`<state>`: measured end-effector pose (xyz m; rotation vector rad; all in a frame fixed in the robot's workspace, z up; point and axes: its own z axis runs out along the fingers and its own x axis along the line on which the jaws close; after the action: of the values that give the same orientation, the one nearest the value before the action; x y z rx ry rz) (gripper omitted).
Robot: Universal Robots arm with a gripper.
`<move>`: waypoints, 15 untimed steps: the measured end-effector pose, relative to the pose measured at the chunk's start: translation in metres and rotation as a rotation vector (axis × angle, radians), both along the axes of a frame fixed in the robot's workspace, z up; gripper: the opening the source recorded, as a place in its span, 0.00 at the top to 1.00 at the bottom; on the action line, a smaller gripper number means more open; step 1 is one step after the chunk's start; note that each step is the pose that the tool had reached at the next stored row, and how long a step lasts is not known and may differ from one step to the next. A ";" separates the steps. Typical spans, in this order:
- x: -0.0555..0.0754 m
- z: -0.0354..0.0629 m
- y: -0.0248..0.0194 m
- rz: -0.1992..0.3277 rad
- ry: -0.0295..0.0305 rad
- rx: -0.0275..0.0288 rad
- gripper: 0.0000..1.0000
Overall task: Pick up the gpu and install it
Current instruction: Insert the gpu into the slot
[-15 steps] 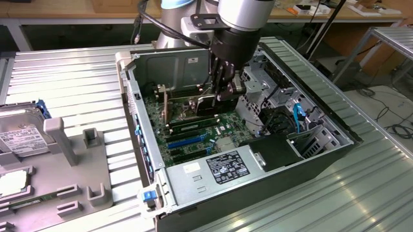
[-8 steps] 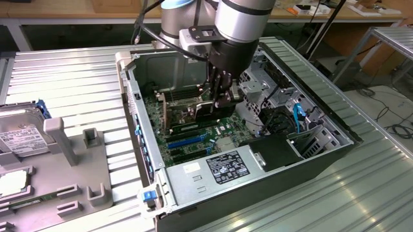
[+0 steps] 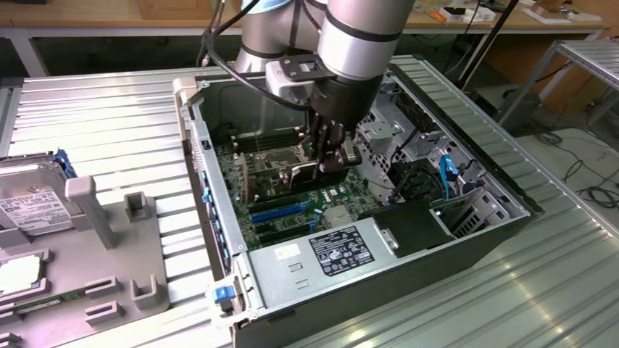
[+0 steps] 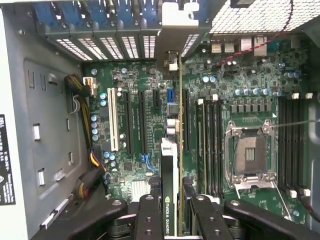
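The gpu (image 4: 169, 165) is seen edge-on in the wrist view: a thin green card with a black cooler, standing upright between my gripper's (image 4: 173, 207) black fingers (image 4: 150, 217), which are shut on it. Its silver end bracket (image 4: 172, 60) reaches toward the case's rear slot openings. The card sits over the long expansion slots (image 4: 142, 120) of the motherboard (image 4: 100, 80); whether it touches a slot I cannot tell. In the exterior view my gripper (image 3: 329, 152) is lowered inside the open computer case (image 3: 205, 167), holding the gpu (image 3: 327, 165) just above the motherboard (image 3: 290, 199).
The CPU socket (image 4: 250, 155) and memory slots (image 4: 210, 145) lie beside the card. A power supply (image 3: 329, 254) fills the case's near end, with cables and drive bays (image 3: 454, 181) on the exterior view's right. A silver hard drive (image 3: 29, 203) and a grey fixture (image 3: 106, 239) sit outside, on the left.
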<state>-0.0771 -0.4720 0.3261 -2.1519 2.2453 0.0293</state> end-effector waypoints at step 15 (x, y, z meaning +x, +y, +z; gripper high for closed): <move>-0.010 -0.0215 0.0000 0.003 -0.0049 0.0237 0.73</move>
<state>-0.0868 -0.4720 0.3046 -2.1413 2.2274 0.0504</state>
